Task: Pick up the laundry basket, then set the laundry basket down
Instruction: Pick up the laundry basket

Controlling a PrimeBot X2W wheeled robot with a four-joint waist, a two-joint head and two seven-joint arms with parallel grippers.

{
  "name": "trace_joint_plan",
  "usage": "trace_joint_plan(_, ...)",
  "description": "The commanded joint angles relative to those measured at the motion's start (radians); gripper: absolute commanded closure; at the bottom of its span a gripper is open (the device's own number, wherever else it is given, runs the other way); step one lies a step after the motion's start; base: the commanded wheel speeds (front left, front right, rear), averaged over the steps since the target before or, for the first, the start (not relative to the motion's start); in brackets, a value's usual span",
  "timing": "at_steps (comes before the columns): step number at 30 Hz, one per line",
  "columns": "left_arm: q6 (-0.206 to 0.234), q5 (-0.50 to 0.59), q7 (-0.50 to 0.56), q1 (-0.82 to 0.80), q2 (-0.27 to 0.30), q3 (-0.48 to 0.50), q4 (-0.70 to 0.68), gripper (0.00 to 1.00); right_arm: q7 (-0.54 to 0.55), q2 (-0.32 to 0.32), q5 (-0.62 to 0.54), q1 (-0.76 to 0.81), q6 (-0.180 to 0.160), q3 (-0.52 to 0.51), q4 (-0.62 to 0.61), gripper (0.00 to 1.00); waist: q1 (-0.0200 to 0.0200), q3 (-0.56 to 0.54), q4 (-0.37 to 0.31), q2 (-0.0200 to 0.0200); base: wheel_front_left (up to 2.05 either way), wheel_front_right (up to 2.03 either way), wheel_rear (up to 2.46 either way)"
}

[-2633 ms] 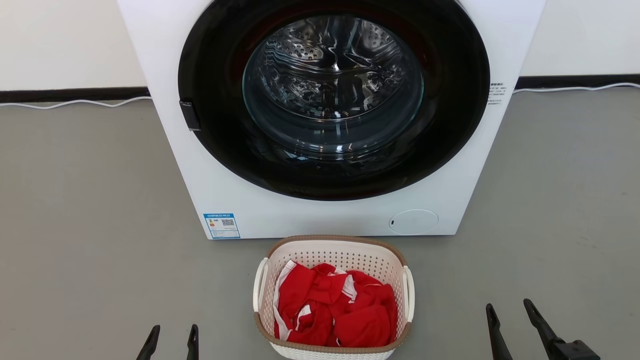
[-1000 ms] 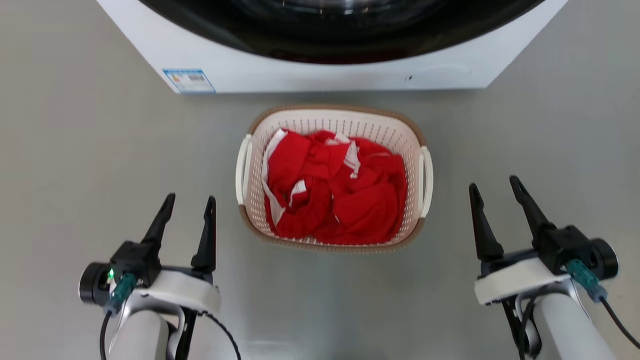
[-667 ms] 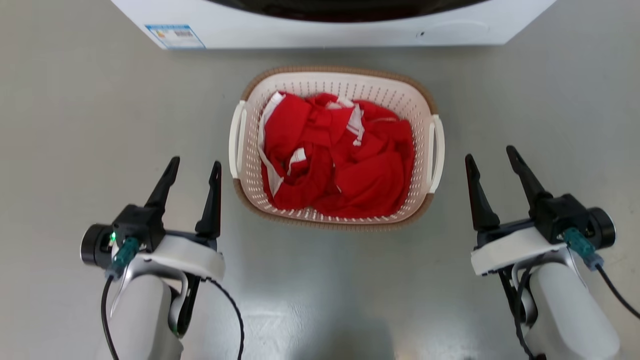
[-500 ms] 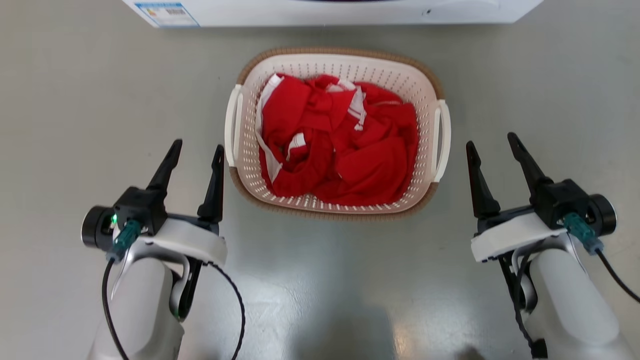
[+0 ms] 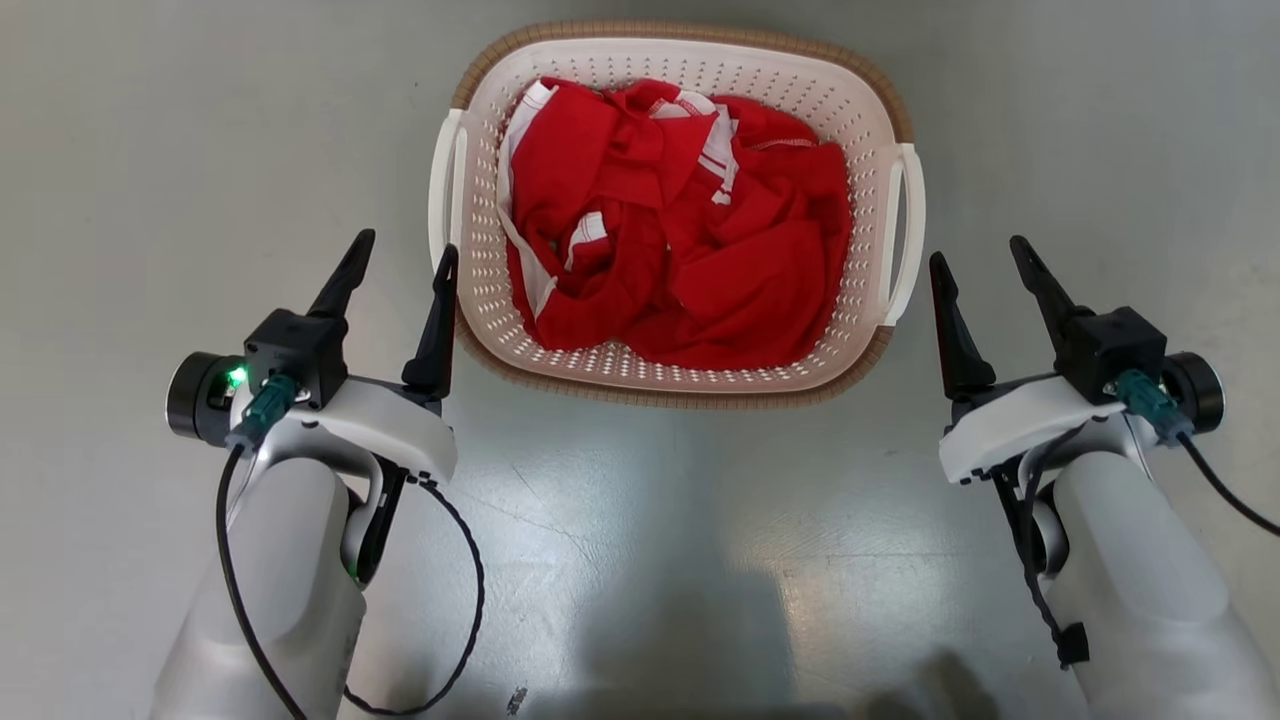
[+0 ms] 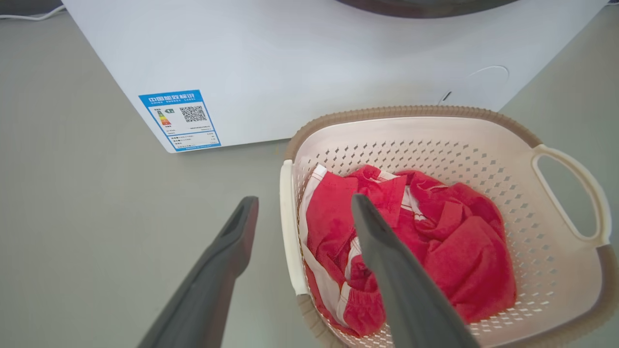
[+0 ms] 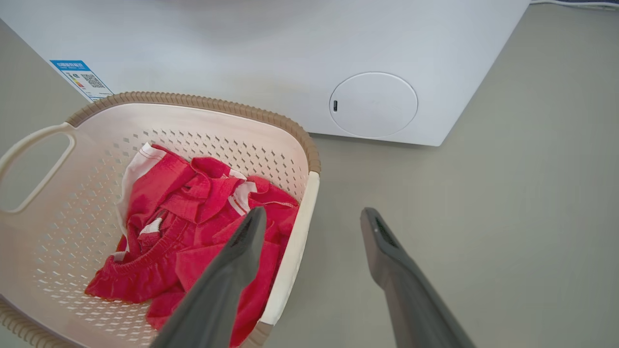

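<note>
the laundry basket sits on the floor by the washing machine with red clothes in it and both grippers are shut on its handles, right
Not quite. The head view shows the left gripper and right gripper open, fingers spread, gripping nothing. The rest holds: the laundry basket sits on the floor by the washing machine with red clothes in it.

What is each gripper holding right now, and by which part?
Nothing is held. The left gripper and right gripper are both open, one at each side of the laundry basket, near its side handles but closed on neither.
</note>
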Motion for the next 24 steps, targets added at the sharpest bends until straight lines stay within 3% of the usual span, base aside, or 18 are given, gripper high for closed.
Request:
trace_joint_plan(1,-0.003,-0.009,-0.005,-0.014,0.035,0.017,0.007,0.00,-0.012,0.006,0.011,0.006,0.003,0.025,-0.001,0.00,0.0000,0.011,-0.001,0.0000,0.00,0.00,0.00)
trace_joint_plan(24,-0.003,-0.048,-0.005,-0.163,0.034,-0.075,0.197,0.00,-0.012,0.006,0.069,-0.075,0.003,0.105,0.105,0.00,0.0000,0.084,0.003,0.0000,0.00,0.00,0.00)
